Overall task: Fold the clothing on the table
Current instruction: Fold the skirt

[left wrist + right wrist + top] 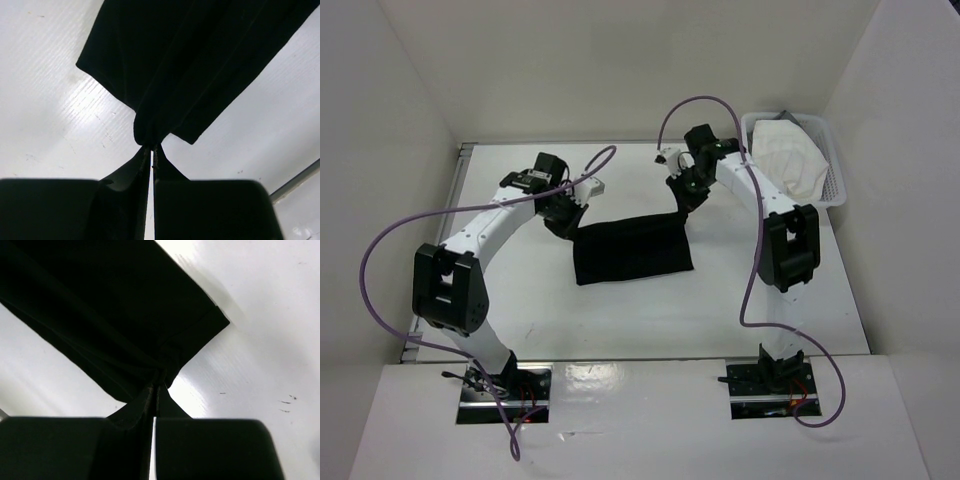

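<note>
On the left, the white, jointed left arm bends in over the table (620,320), a broad, flat white top with a faintly ribbed sheen and a thin metal strip along its edge; a purple cable (380,250) loops loosely off the arm. The left gripper (572,228) has its dark fingers pressed together on the far left corner of the clothing (632,250), and the wrist view shows the fabric bunched into a tight tuck right at the fingertips. The clothing is a matte black, soft, roughly rectangular piece at the middle of the table, stretched between the two arms, with its far edge sagging slightly and its near edge resting on the tabletop. At its far right corner the right gripper (683,208) is likewise clamped on the cloth, the fabric gathering into folds where the fingertips meet, with a stitched hem showing just beside them. Farther right, at the far right corner of the table, stands a small white mesh basket (837,192) holding a crumpled white cloth (790,155)
</note>
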You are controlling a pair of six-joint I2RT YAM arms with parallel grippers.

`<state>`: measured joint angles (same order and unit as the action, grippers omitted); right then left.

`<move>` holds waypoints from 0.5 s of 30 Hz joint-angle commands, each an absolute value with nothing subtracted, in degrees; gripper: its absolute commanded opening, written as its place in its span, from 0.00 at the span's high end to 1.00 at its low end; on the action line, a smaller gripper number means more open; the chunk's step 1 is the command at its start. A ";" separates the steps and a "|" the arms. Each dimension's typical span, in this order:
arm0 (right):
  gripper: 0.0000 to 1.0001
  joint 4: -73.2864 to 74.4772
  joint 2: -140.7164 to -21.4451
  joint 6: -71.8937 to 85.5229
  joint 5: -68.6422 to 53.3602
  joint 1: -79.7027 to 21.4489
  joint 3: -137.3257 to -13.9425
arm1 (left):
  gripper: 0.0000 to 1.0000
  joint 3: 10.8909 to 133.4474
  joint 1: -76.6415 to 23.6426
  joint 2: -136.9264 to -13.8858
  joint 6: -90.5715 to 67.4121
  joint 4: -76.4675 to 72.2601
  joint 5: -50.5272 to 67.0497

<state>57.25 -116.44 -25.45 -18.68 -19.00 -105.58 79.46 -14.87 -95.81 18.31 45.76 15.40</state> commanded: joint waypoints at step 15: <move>0.86 69.16 -113.12 -36.91 -19.42 -22.94 -102.48 | 0.81 75.94 -16.35 -92.37 23.38 51.59 8.96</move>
<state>64.84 -115.92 -34.00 -18.61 -21.78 -102.69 76.16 -16.49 -94.70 22.35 50.37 9.67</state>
